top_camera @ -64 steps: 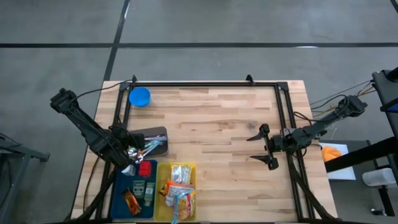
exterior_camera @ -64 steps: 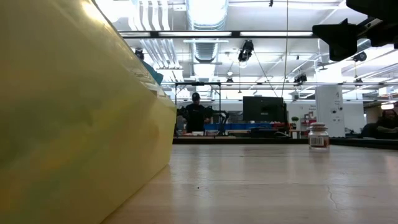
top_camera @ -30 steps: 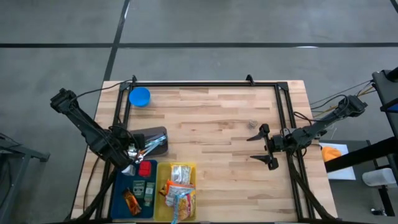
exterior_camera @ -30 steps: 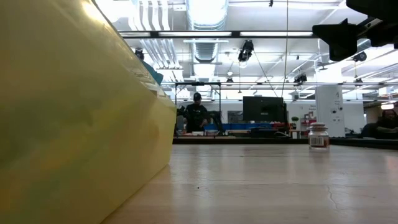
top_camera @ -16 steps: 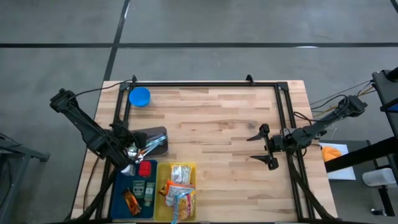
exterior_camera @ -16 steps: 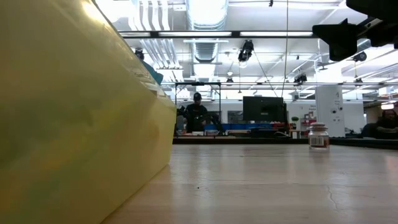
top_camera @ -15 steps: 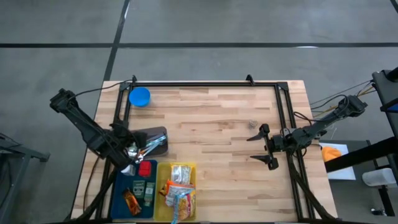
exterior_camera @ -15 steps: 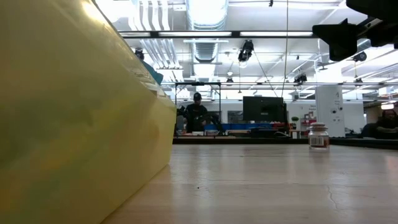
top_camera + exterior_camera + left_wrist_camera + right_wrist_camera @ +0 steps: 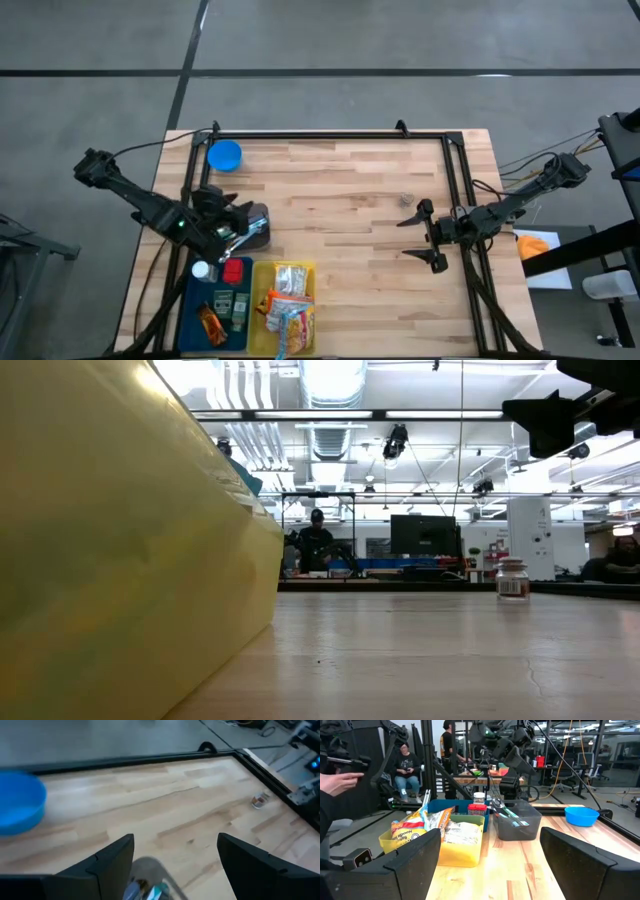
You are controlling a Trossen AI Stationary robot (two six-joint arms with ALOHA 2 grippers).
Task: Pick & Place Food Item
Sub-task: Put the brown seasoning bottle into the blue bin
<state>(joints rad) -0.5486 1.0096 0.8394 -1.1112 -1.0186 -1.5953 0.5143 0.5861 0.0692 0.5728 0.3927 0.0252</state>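
Left arm swung up since the earlier high view; left gripper [image 9: 240, 222] now over the grey bin [image 9: 255, 214] at mid-left of the high frame, fingers apart, nothing seen between them; right gripper [image 9: 417, 234] unmoved at right of centre, fingers wide, empty; wood table [image 9: 340, 260], pale planks, black rail round the upper part; blue bowl [image 9: 224, 155] upper left; small jar [image 9: 405, 199] alone right of centre; yellow bin [image 9: 262, 345] with snack packets [image 9: 290, 292] at bottom edge, blue bin [image 9: 190, 310] beside it; grey floor around; low view: open workroom, ceiling lights, person [image 9: 317, 545] standing far back.
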